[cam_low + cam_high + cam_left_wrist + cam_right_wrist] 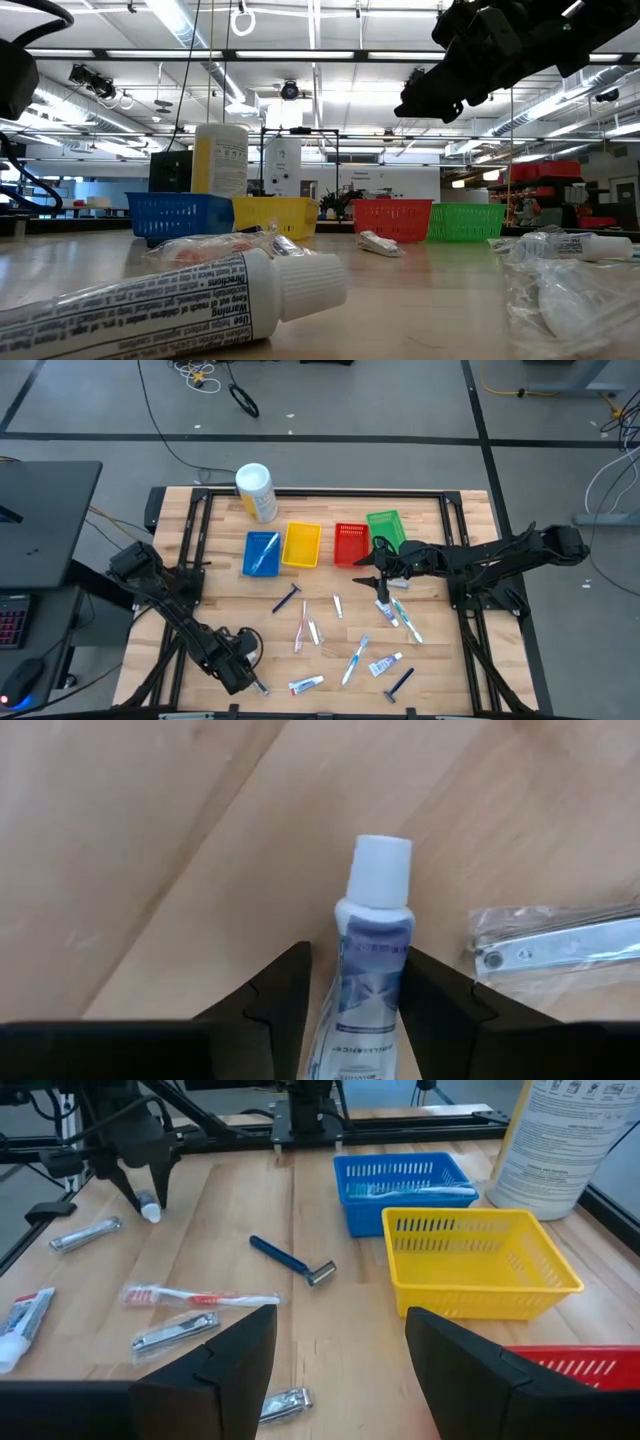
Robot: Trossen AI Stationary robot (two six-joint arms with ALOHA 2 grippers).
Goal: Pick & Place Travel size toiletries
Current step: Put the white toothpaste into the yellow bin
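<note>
Two claws are showing on your screen. Your left claw [352, 995] is sitting at the near edge of the wooden desk [225, 615], its fingers [275, 995] pinching a small white-and-blue toothpaste tube with a white cap [368, 945]. Your right claw [340, 1355] is hanging wide open and empty above the desk by the red plastic basket [351, 543], with nothing between its fingers.

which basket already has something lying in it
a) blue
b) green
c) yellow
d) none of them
a) the blue basket holds a toothbrush lying across it, clear in the high and right wrist views, while the yellow basket beside it shows only its bare floor, and nothing shows in the green basket from above.
</note>
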